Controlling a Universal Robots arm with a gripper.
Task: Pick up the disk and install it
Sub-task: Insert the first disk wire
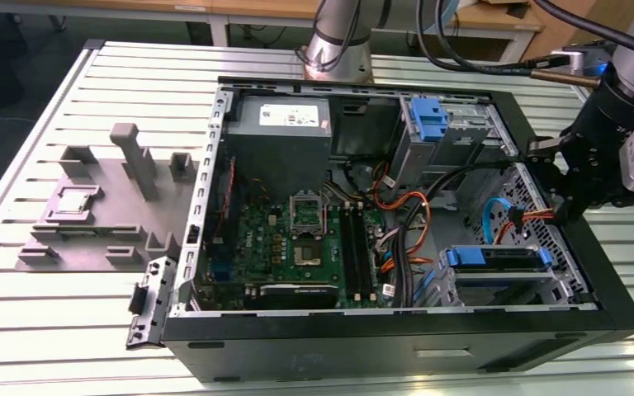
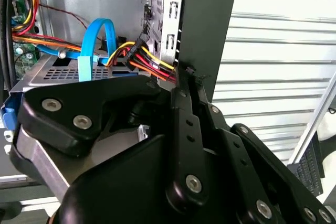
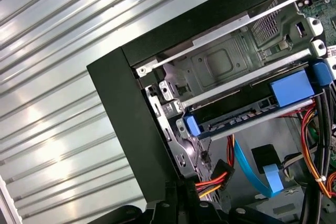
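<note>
Gripper at the case wall, disk seated in its bay

The gripper [image 1: 573, 216] hung over the open computer case's [image 1: 581, 272] wall on the exterior view's right; its fingertips were hidden, so I cannot tell their spread or any hold. One disk [image 1: 495, 258] with blue rails sat in the lower bay [image 3: 231, 72], in plain view beside the cables [image 3: 247, 161].
</note>
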